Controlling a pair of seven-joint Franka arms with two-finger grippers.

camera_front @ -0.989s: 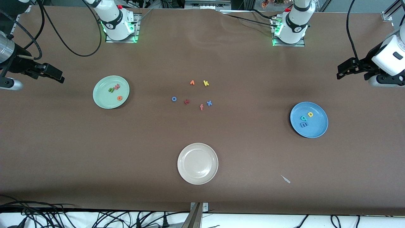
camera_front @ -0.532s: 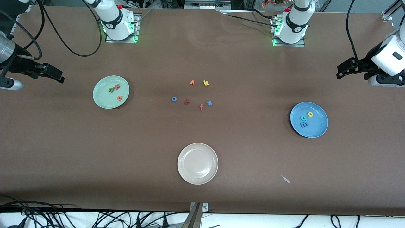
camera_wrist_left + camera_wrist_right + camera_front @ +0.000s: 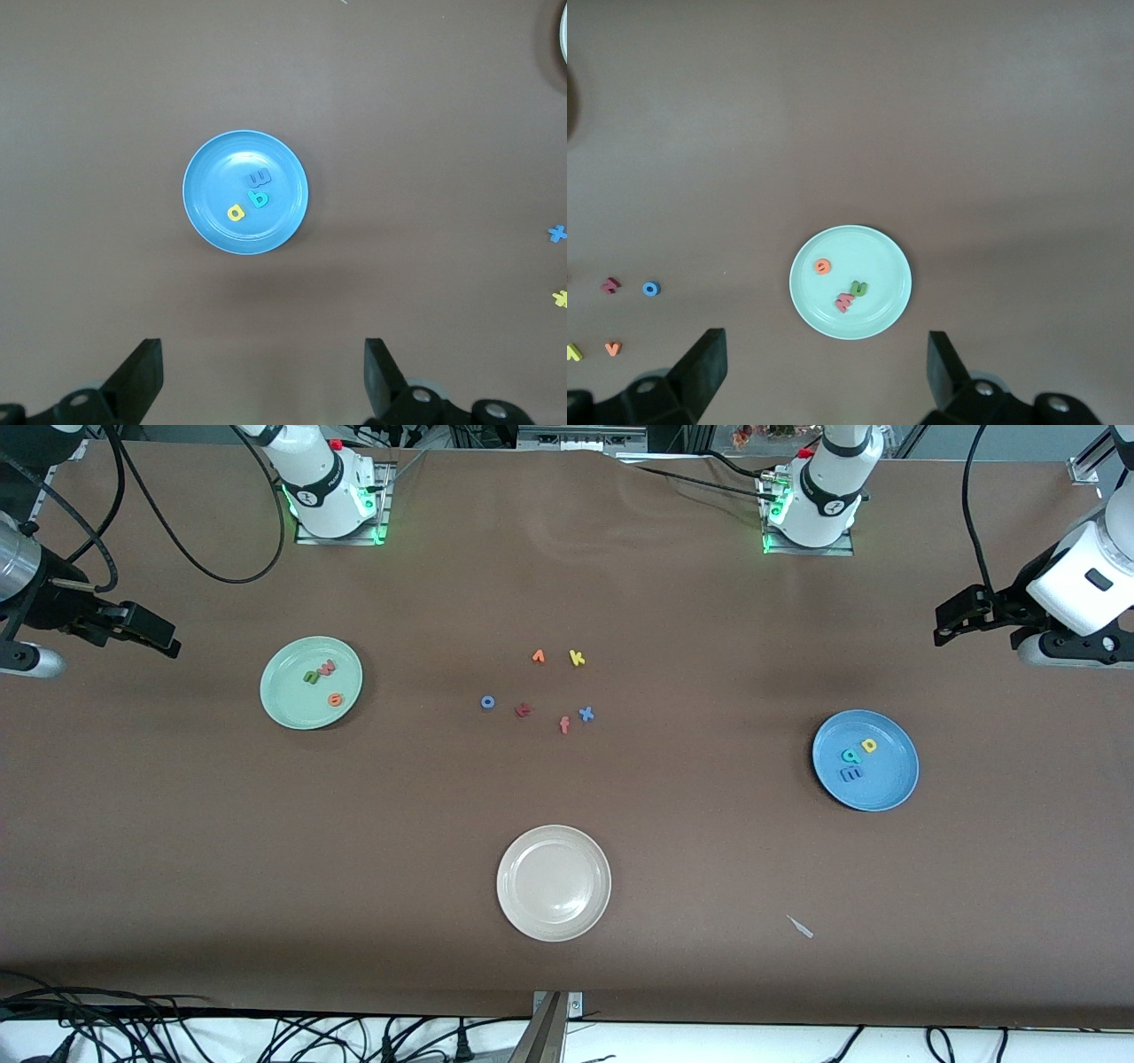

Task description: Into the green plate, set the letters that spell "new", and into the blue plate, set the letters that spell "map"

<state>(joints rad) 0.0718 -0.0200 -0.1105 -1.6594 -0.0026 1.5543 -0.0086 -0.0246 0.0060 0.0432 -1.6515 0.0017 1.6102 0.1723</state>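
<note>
The green plate (image 3: 292, 701) (image 3: 877, 257) lies toward the right arm's end and holds the green "n" (image 3: 311, 677) (image 3: 859, 288), the pinkish-red "w" (image 3: 327, 666) (image 3: 844, 302) and the orange "e" (image 3: 334, 699) (image 3: 823, 266). The blue plate (image 3: 890, 788) (image 3: 213, 168) lies toward the left arm's end and holds the blue "m" (image 3: 850, 774) (image 3: 259, 179), the teal "p" (image 3: 850, 756) (image 3: 259, 197) and the yellow "a" (image 3: 869, 745) (image 3: 235, 212). My left gripper (image 3: 952, 615) (image 3: 263, 381) hangs open and empty high over its table end. My right gripper (image 3: 159, 638) (image 3: 826, 376) hangs open and empty high over its own end.
Loose letters lie mid-table: an orange one (image 3: 538, 656), a yellow "k" (image 3: 577, 657), a blue "o" (image 3: 487, 701), a dark red one (image 3: 523, 709), a salmon "f" (image 3: 564, 724) and a blue "x" (image 3: 586, 713). A cream plate (image 3: 523, 903) sits nearer the camera, a small pale scrap (image 3: 800, 926) beside it.
The left arm has drifted slightly toward the table's middle. The right arm, the plates and the letters have not moved.
</note>
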